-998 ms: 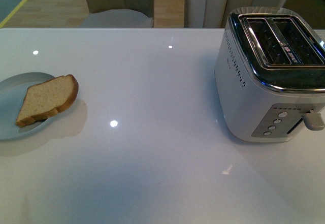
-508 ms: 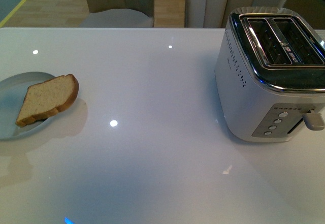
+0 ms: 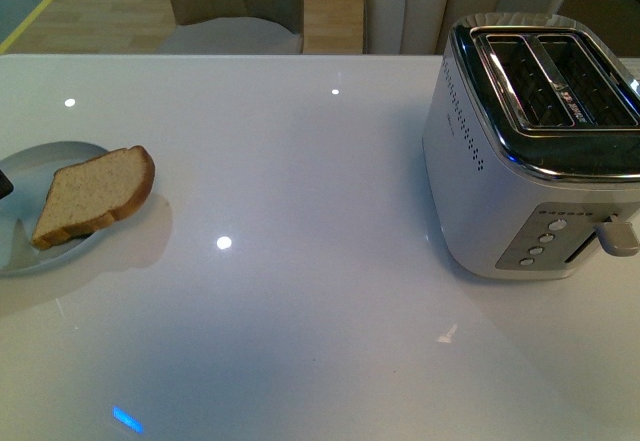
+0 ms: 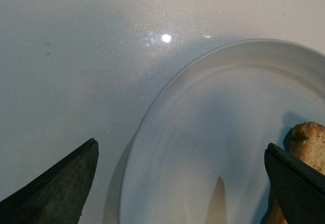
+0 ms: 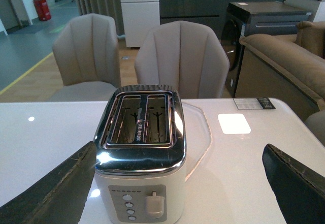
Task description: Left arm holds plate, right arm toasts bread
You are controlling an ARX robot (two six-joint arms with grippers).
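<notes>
The pale blue-white plate [image 3: 18,256] lies at the table's left edge with the slice of brown bread [image 3: 92,196] on its right side. A black tip of my left gripper [image 3: 3,183] shows at the frame's left edge, over the plate. In the left wrist view my left gripper [image 4: 180,144] is open above the plate [image 4: 203,112], one finger over the table, the other beside the bread's crust [image 4: 307,137]. My right gripper [image 5: 179,147] is open and empty, facing the toaster [image 5: 139,153] from a distance. It is not in the front view.
The white and chrome two-slot toaster [image 3: 535,161] stands at the table's right, slots empty, lever [image 3: 618,236] up. Two beige chairs [image 5: 177,56] stand behind the far table edge. A sofa [image 5: 284,66] is further right.
A black tip of my left gripper has come into the front view at the left edge by the plate. Plate, bread and toaster have not moved.
</notes>
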